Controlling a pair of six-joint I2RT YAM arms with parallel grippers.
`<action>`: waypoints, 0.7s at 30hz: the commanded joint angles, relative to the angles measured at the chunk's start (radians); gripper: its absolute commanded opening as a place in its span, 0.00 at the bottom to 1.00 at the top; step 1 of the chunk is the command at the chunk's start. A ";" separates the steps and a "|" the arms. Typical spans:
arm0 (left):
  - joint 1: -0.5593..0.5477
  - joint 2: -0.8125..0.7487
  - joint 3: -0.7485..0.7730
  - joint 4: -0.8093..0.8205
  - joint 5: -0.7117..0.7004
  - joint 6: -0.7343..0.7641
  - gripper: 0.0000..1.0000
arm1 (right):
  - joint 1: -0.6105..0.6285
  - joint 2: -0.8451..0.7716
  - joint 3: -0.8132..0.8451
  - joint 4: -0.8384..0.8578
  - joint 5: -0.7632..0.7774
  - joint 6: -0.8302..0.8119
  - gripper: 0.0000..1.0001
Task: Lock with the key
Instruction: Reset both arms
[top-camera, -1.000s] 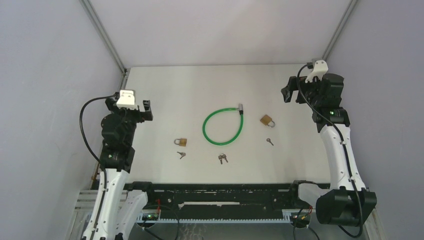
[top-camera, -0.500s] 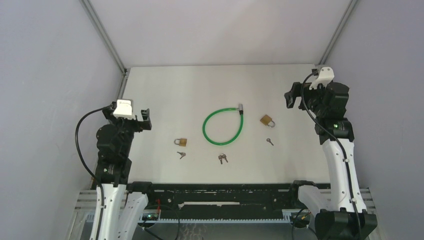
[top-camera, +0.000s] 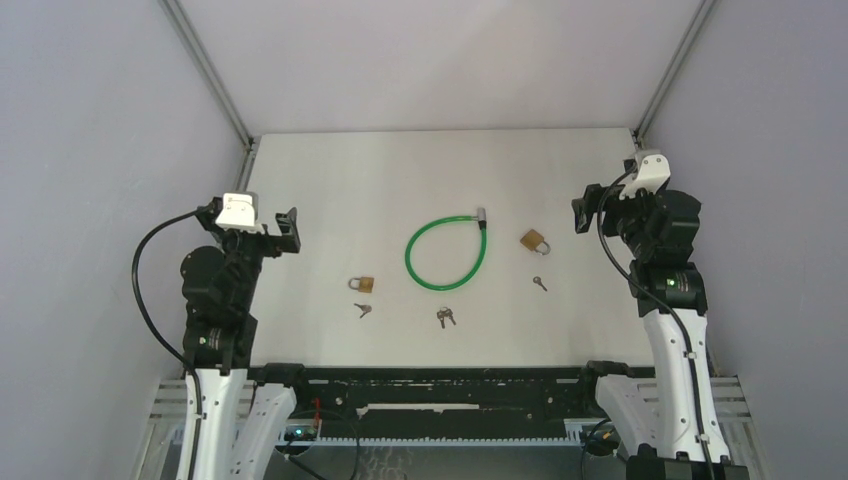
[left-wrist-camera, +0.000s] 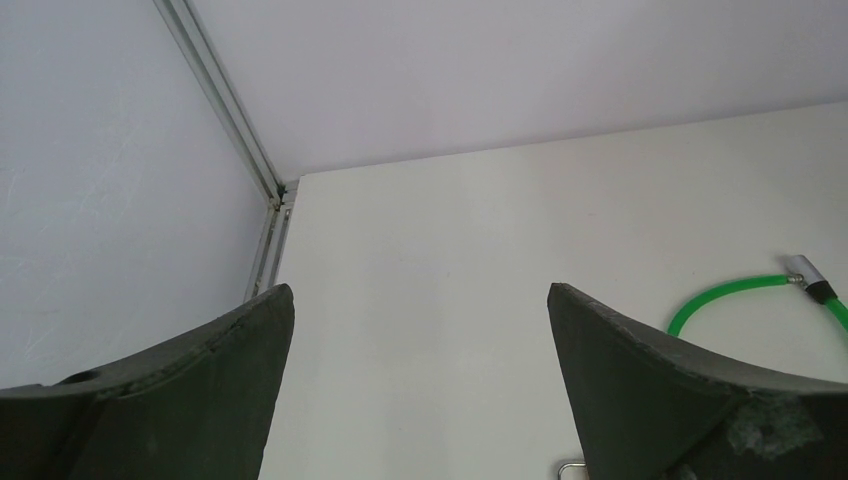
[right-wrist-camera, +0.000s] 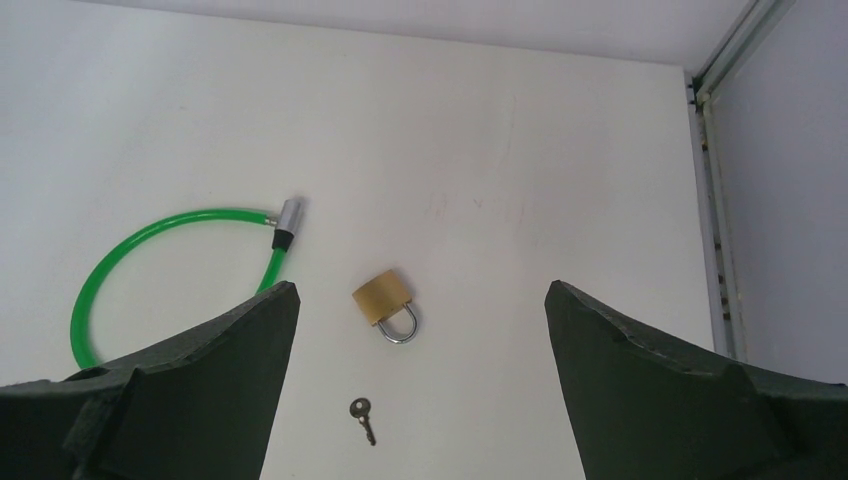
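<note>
A brass padlock (top-camera: 534, 240) lies right of centre, with a single small key (top-camera: 539, 283) just in front of it; both show in the right wrist view, padlock (right-wrist-camera: 386, 304) and key (right-wrist-camera: 363, 419). A second brass padlock (top-camera: 361, 284) lies left of centre with a key (top-camera: 362, 310) near it. A pair of keys (top-camera: 445, 317) lies at the front centre. A green cable lock (top-camera: 446, 254) forms a loop in the middle. My left gripper (top-camera: 283, 230) is open and empty at the left. My right gripper (top-camera: 583, 207) is open and empty at the right, above the table.
The white table (top-camera: 440, 170) is enclosed by grey walls with metal corner rails (top-camera: 205, 70). The green cable also shows in the left wrist view (left-wrist-camera: 745, 300) and the right wrist view (right-wrist-camera: 170, 260). A black rail runs along the near edge (top-camera: 440, 385).
Both arms have drawn back toward the near edge and outward; the left gripper moved up a little, the right gripper moved mostly toward the near edge. The objects on the table have not moved.
</note>
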 joint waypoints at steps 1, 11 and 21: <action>0.014 -0.003 0.017 0.036 0.039 -0.032 1.00 | 0.003 -0.017 0.003 0.044 -0.027 -0.031 1.00; 0.014 -0.026 -0.085 0.084 0.048 -0.033 1.00 | -0.019 -0.016 0.003 0.030 -0.081 -0.045 1.00; 0.014 -0.036 -0.048 0.026 0.033 -0.038 1.00 | -0.035 -0.006 0.000 0.025 -0.117 -0.066 1.00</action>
